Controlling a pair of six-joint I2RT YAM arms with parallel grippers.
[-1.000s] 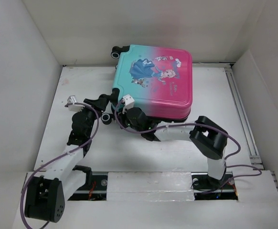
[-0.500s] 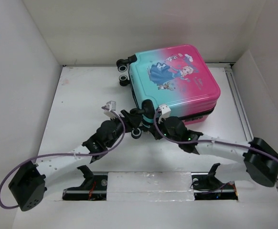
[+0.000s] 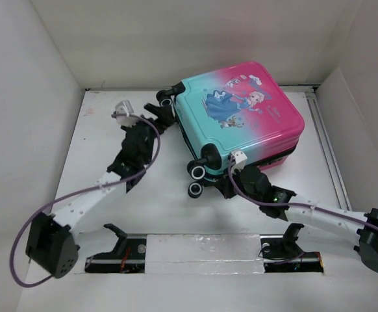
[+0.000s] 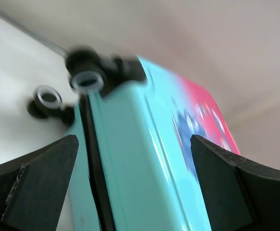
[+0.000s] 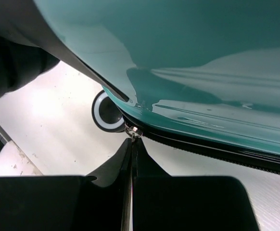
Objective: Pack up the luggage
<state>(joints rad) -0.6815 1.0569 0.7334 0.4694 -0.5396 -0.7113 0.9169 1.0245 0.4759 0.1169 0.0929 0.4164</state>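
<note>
The luggage [image 3: 241, 110] lies flat on the desk [image 3: 176, 214] toward the back and right of centre, printed shell up and halves together. My right claw [image 5: 132, 150] is clenched with its tips meeting on the small zipper pull [image 5: 133, 131] at the near-left corner, just beside a wheel [image 5: 106, 113]. My left claw [image 4: 133, 144] is spread wide and grasps nothing, straddling the teal edge at the far wheel end. To zip well I should draw the pull along the black track [image 5: 217, 147], low and parallel to the seam. The left claw should brace the shell so it does not skid (hard plastic will slide on this surface). Half a second ago the left claw was at the near corner next to the right one – now it is at the far wheels – and the case has turned slightly.
</note>
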